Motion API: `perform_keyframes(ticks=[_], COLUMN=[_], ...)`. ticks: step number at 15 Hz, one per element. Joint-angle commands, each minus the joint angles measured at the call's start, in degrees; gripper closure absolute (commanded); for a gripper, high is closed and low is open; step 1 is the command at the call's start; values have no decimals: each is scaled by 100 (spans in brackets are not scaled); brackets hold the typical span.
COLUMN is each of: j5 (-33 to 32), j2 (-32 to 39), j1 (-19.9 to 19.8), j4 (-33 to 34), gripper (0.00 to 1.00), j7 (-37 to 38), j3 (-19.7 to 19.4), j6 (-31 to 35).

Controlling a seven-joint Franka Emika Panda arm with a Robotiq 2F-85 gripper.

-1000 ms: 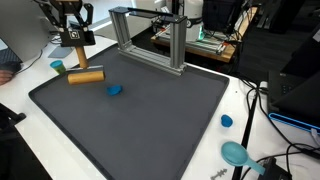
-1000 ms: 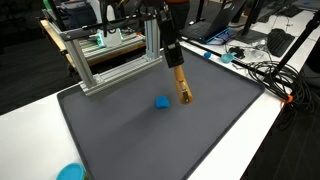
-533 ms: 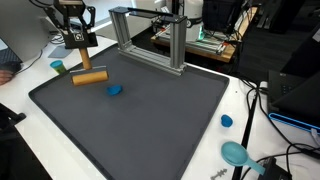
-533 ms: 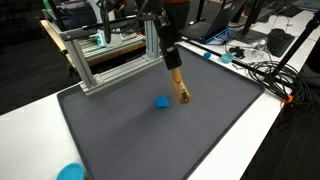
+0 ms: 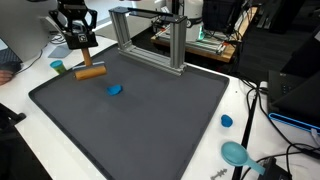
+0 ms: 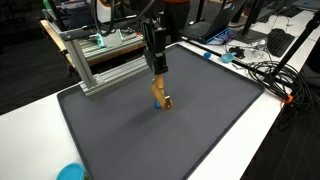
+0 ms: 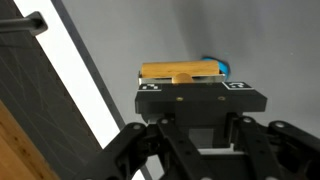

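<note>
My gripper [image 5: 79, 47] hangs over the inner part of the dark mat [image 5: 140, 130] and is shut on the thin handle of a wooden mallet-like piece [image 5: 90, 72]. Its light wooden cylinder head is held well clear of the mat. In an exterior view the gripper [image 6: 157, 68] has the wooden piece [image 6: 160, 96] straight below it. The wrist view shows the cylinder [image 7: 180, 70] lying crosswise beyond the gripper body [image 7: 195, 110]. A small blue disc [image 5: 114, 89] lies on the mat below and to one side of the head. Its edge shows in the wrist view [image 7: 218, 66].
An aluminium frame [image 5: 150, 35] stands along the mat's far edge and also shows in an exterior view [image 6: 110, 55]. A teal cup [image 5: 57, 66] sits off the mat near the gripper. A blue cap [image 5: 226, 121] and a teal scoop [image 5: 236, 153] lie on the white table. Cables [image 6: 265, 75] run along one side.
The gripper has turned about its vertical axis with the wooden piece in it, swinging the cylinder head round and shifting slightly. The blue disc has not moved.
</note>
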Motion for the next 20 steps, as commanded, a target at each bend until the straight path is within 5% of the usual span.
perform_keyframes(ticks=[1,5,9,10,12,13,20], j5=[713,-152,-12,-12,-13,-13,-787], j2=[-72,161,198,235,269,269,284], j1=[-93,229,173,168,168,169,501], j4=[317,441,283,283,283,283,519], gripper=[78,78,78,53,53,78,78], j7=[-956,-180,21,53,54,54,2494], j3=[156,-174,-147,-146,-142,-142,-347], j6=[-1093,-1443,-1406,-1425,-1420,-1420,-2255])
